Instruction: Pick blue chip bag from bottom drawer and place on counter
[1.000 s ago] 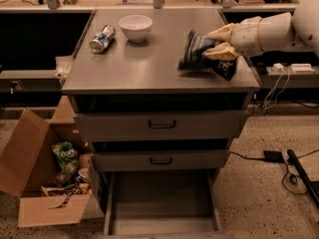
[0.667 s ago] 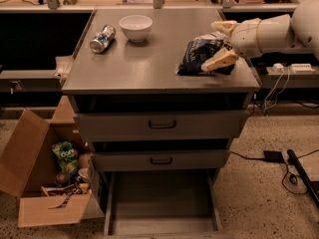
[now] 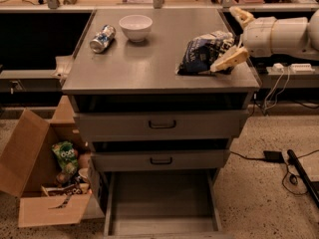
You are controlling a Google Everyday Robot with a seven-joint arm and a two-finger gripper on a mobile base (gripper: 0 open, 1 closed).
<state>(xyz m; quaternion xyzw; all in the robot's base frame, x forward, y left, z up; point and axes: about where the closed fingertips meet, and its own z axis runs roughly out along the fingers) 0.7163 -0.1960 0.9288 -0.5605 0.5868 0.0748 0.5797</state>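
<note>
The blue chip bag (image 3: 203, 54) lies on the counter (image 3: 144, 63) near its right edge. My gripper (image 3: 227, 38) comes in from the right on a white arm and is open. One cream finger (image 3: 230, 59) rests beside the bag's right end, and the other finger (image 3: 241, 16) is raised behind it. The jaws stand wide apart and hold nothing. The bottom drawer (image 3: 162, 200) is pulled out at the foot of the cabinet and its grey floor is bare.
A white bowl (image 3: 136, 27) and a can lying on its side (image 3: 102, 38) sit at the back left of the counter. Two shut drawers with black handles (image 3: 162, 125) are below. An open cardboard box (image 3: 35, 178) holding a green snack bag (image 3: 65, 156) stands on the floor at the left. Cables (image 3: 279, 158) lie on the floor at the right.
The gripper let go of the blue chip bag. Its fingers have spread and the arm has drawn back to the right. The bag has settled flat on the counter.
</note>
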